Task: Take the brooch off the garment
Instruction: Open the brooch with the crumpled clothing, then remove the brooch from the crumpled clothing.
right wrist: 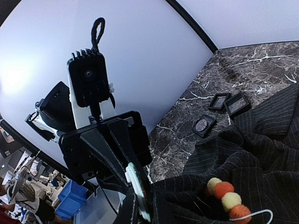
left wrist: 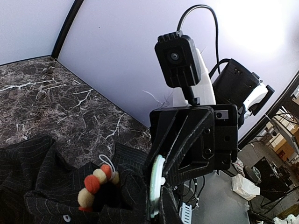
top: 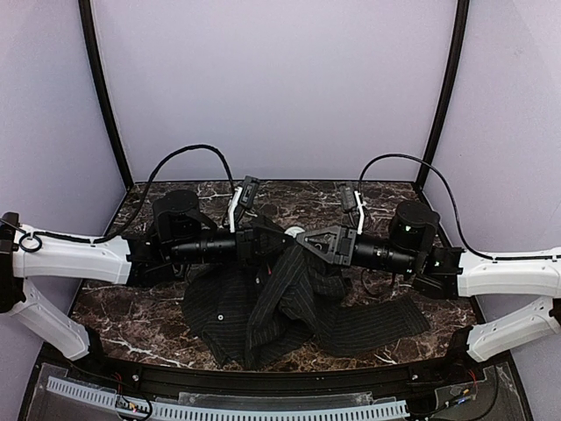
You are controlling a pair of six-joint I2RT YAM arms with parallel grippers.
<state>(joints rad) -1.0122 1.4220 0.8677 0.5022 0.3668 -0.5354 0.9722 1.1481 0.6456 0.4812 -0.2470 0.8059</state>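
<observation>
The black pinstriped garment (top: 263,307) lies bunched on the marble table, its middle lifted between my two grippers. The brooch (left wrist: 96,184) shows as an arc of orange and cream beads on the cloth, and appears again as beads (right wrist: 224,198) in the right wrist view. My left gripper (top: 267,239) is shut on a fold of the garment. Facing it tip to tip, my right gripper (top: 307,239) has its fingers closed round a pale green disc (left wrist: 156,186), seen edge-on. Whether the disc joins the beads I cannot tell. Cloth hides each gripper's fingers in its own wrist view.
Three small square black boxes (right wrist: 204,125) sit on the marble table (top: 114,298) beyond the garment. Flat, pale lavender walls with black posts (top: 105,96) close in the back and sides. Cables loop above both wrists.
</observation>
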